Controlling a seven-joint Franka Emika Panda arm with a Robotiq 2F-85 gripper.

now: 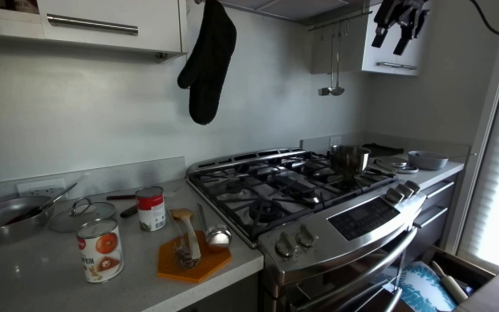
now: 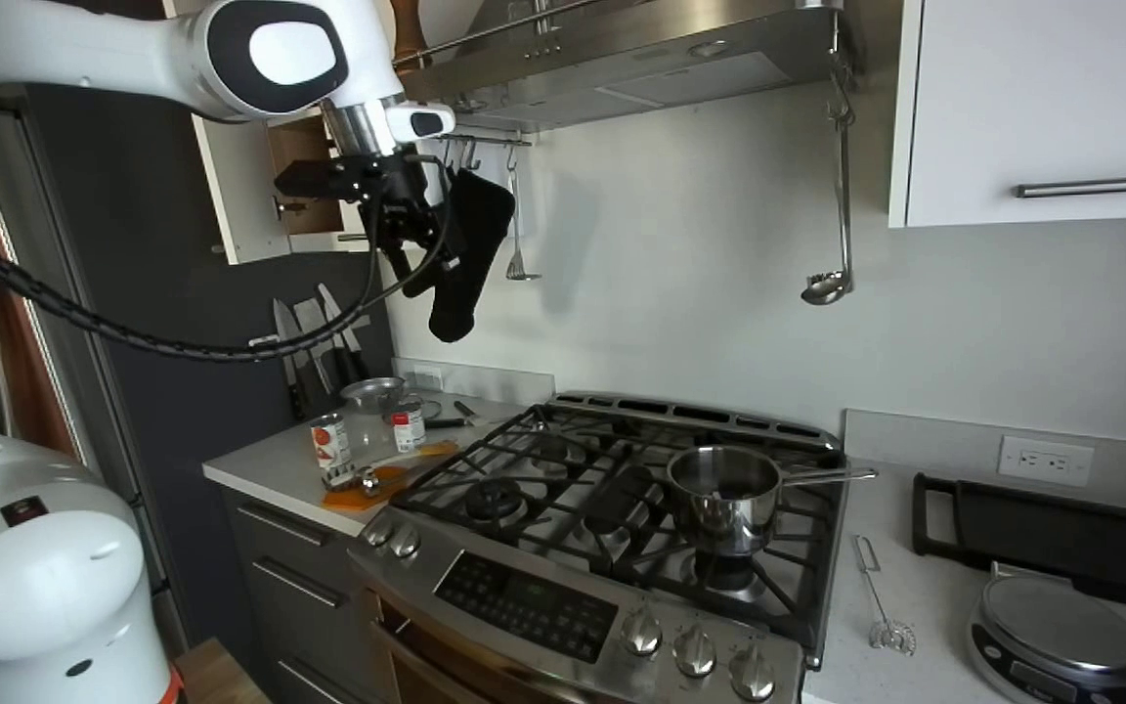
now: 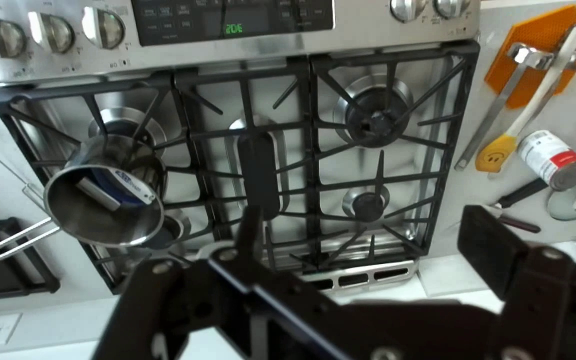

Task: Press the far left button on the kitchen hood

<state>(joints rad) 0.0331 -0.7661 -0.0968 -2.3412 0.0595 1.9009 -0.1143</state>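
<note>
Black, two-fingered mechanical gripper (image 3: 362, 220), set wide, with nothing between its fingers (image 3: 490, 245); in the wrist view, aimed down over the silver stainless-steel gas stove (image 3: 268, 47). Next outward, in an exterior view: white, rounded, jointed robot arm (image 2: 133, 59), above the gripper; black fabric oven mitt (image 2: 480, 235), hanging partly behind it. Beyond, above the stove: wide, flat, grey-brown metal kitchen hood (image 2: 622, 59), with small dark marks (image 2: 541, 49) in a row along its front edge, probably the buttons, too small to tell singly. No contact with the hood in sight. Step in hand, as judged: approach, with the press not yet made. Called for next: raising the gripper to the hood's front, bringing the fingers together into one narrow tip, turning it toward the buttons, then pushing the leftmost alone.
</note>
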